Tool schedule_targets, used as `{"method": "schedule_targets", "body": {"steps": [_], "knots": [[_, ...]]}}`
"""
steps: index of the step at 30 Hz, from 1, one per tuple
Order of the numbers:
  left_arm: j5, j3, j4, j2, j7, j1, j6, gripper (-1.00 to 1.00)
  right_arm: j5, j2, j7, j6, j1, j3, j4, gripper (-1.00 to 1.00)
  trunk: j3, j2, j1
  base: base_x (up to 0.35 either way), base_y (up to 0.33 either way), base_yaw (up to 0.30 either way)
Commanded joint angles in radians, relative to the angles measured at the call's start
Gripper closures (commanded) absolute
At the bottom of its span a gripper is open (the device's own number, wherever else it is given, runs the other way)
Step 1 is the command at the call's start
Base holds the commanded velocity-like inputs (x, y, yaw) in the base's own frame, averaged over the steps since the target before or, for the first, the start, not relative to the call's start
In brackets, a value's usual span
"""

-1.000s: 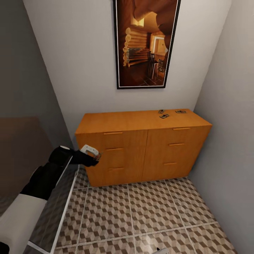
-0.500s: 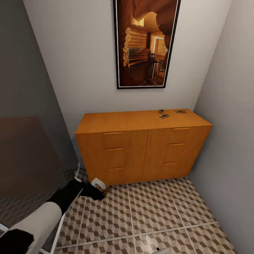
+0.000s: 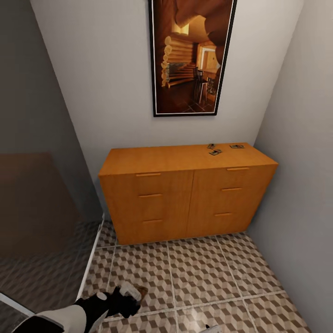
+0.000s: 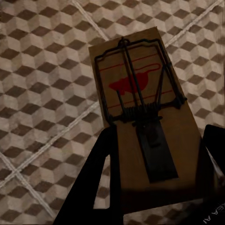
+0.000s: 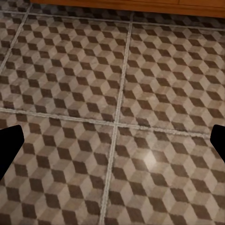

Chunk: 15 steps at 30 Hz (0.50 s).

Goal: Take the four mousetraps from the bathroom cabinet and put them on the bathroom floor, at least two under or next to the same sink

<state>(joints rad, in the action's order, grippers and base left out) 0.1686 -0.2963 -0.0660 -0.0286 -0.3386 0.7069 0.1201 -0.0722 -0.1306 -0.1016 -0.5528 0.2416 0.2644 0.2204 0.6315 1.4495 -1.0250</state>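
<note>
While the left hand [image 3: 131, 296], low at the lower left of the head frame, pinches one mousetrap [image 4: 140, 108] well above the bathroom floor [image 3: 208, 268], lower it flat onto the tiles before spreading the fingers [image 4: 101, 178], keeping clear of the spring wire.

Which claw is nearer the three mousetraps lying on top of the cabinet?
Hard to call. Both claws are well above the bathroom floor, well short of the three mousetraps on the cabinet. The left claw holds a fourth mousetrap; the right claw shows at the head view's bottom edge.
</note>
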Motion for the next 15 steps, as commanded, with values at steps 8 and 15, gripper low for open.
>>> {"method": "schedule_targets", "body": {"steps": [8, 15], "knots": [[-0.122, 0.007, -0.012, 0.061, 0.039, -0.183, 0.429, 1.00, -0.008, 0.005, -0.011, -0.006, 0.001, 0.004, -0.001, -1.00, 0.001, 0.001, 0.000, 0.000, 0.000, 0.000], [-0.300, 0.008, -0.012, 0.099, 0.096, -0.294, 0.616, 1.00, -0.010, 0.009, -0.014, -0.012, 0.001, 0.002, 0.000, -1.00, 0.001, 0.001, 0.000, 0.000, 0.000, 0.000]]}}
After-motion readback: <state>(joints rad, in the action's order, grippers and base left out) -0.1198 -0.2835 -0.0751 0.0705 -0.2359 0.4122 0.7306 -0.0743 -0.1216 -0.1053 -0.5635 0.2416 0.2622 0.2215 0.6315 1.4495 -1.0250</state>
